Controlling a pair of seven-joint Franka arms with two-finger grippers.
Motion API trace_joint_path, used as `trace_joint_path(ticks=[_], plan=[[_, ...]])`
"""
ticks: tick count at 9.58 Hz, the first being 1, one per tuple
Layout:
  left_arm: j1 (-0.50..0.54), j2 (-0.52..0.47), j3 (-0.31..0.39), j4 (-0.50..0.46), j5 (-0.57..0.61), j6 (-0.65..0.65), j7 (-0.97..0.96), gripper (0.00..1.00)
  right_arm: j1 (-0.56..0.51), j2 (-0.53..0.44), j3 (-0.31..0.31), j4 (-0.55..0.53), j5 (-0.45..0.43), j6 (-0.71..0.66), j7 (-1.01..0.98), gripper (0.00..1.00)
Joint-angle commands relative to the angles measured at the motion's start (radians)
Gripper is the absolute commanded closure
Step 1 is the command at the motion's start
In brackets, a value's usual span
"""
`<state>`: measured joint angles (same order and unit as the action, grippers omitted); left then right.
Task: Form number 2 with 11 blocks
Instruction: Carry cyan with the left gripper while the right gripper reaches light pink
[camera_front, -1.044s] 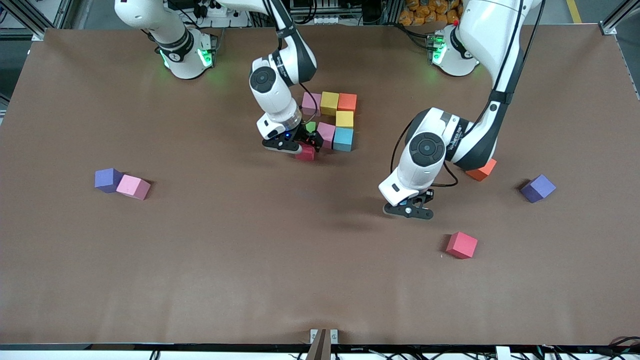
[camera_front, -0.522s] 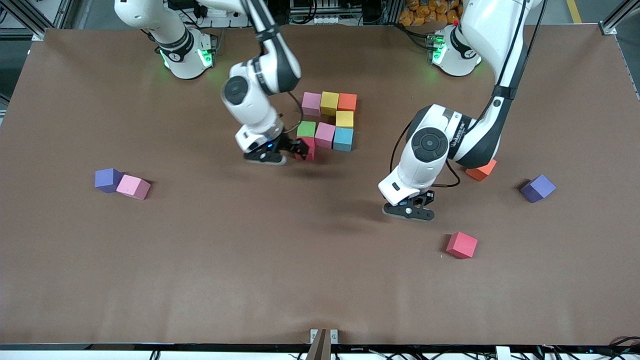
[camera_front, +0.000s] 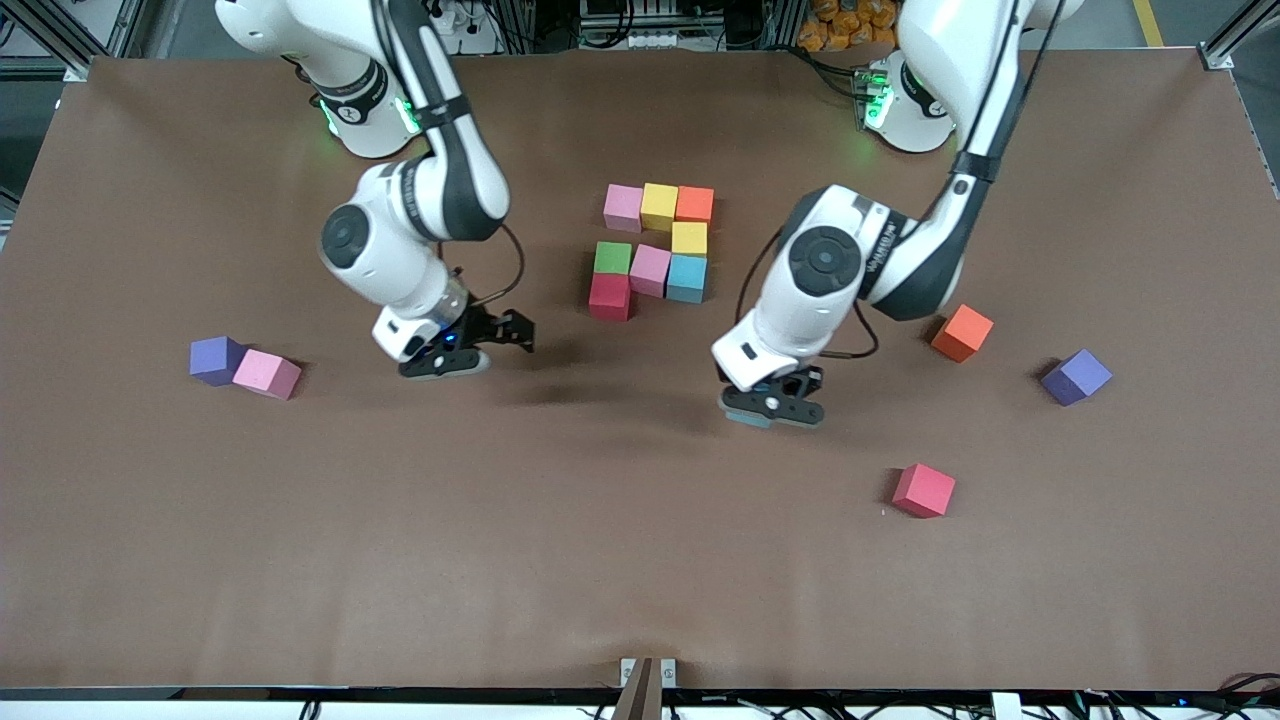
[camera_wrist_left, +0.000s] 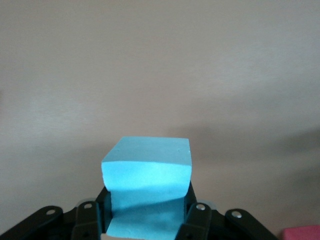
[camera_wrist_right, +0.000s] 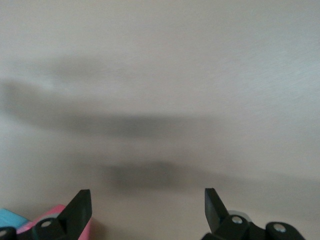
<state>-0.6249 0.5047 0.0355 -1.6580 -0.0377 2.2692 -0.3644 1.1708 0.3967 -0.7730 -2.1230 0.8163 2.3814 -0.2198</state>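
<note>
Table (camera_front: 640, 560): brown top, carrying everything here.
Left arm (camera_front: 940, 150): reaching in from its base, wrist hanging over bare table.
Right arm (camera_front: 420, 190): reaching in from its base, wrist hanging over bare table.
Left gripper (camera_front: 772, 412): clenching a light blue block (camera_wrist_left: 147, 187) between its fingers, up in the air.
Right gripper (camera_front: 490, 345): released, fingers (camera_wrist_right: 77, 210) standing wide apart and gripping nothing.
Figure (camera_front: 655, 250): eight blocks sitting edge to edge between the two grippers, closer to the bases; pink, yellow and orange in the top row, yellow under the orange, then green, pink and light blue, with red (camera_front: 610, 297) under the green.
Red block (camera_front: 923, 490): lying loose near the left gripper, nearer the camera.
Orange block (camera_front: 962, 333): lying loose beside the left arm's wrist, toward its end of the table.
Pink block (camera_front: 267, 375): lying near the right gripper, toward that arm's end, touching a purple cube (camera_front: 216, 360).
Second purple cube (camera_front: 1075, 377): lying past the orange block.
</note>
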Motion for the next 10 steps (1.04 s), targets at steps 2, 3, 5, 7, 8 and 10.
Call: trace_joint_path(ticks=[2, 3, 5, 7, 8, 10], plan=[[-0.161, 0.095, 0.142, 0.131, -0.127, -0.023, -0.024, 1.00, -0.089, -0.029, -0.067, 0.028, -0.115, -0.123, -0.062, 0.00], [-0.202, 0.115, 0.182, 0.157, -0.166, -0.042, -0.024, 1.00, -0.097, -0.029, -0.100, 0.029, -0.149, -0.139, -0.061, 0.00], [-0.294, 0.162, 0.245, 0.225, -0.198, -0.089, -0.024, 1.00, -0.092, -0.027, -0.210, 0.049, -0.210, -0.258, -0.073, 0.00], [-0.382, 0.186, 0.317, 0.239, -0.250, -0.099, -0.024, 1.00, -0.091, -0.027, -0.287, 0.058, -0.258, -0.336, -0.076, 0.00], [-0.428, 0.199, 0.355, 0.254, -0.296, -0.099, -0.024, 1.00, -0.092, -0.025, -0.325, 0.055, -0.270, -0.368, -0.079, 0.00], [-0.501, 0.231, 0.412, 0.277, -0.358, -0.099, -0.024, 1.00, -0.101, -0.015, -0.426, 0.049, -0.305, -0.399, -0.174, 0.00]])
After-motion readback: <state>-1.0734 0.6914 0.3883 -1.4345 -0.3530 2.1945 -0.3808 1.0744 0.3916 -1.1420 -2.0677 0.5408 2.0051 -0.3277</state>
